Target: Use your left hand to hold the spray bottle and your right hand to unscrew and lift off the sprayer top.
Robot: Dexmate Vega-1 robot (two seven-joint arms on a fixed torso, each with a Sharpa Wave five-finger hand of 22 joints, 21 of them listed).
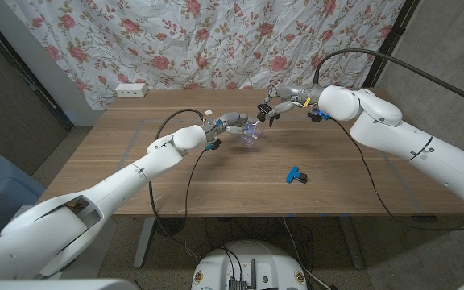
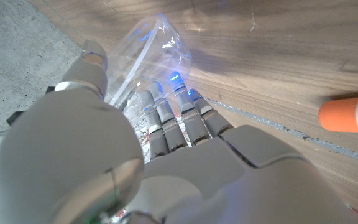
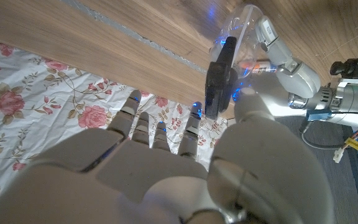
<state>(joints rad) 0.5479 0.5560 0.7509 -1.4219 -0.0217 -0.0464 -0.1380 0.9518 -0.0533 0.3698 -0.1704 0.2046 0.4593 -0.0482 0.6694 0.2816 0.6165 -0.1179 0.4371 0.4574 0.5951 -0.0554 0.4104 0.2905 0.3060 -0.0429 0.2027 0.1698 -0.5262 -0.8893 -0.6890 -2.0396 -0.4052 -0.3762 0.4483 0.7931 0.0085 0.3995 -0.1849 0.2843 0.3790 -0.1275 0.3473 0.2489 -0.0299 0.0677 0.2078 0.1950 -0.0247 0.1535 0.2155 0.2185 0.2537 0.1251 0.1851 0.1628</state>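
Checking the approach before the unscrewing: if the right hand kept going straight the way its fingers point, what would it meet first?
Probably the black sprayer top of the clear spray bottle, held by the left hand. The right hand is already close; contact is unclear.

Clear glossy plastic spray bottle

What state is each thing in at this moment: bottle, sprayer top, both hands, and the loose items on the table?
spray bottle: clear, held off the table in the left hand.
sprayer top: black, at the bottle's neck, right hand's fingers on it; whether unscrewed, cannot tell.
left hand: fingers wrapped around the bottle.
right hand: grips the sprayer top.
blue clip: lying loose on the table.
orange cylinder: lying on its side on the table.
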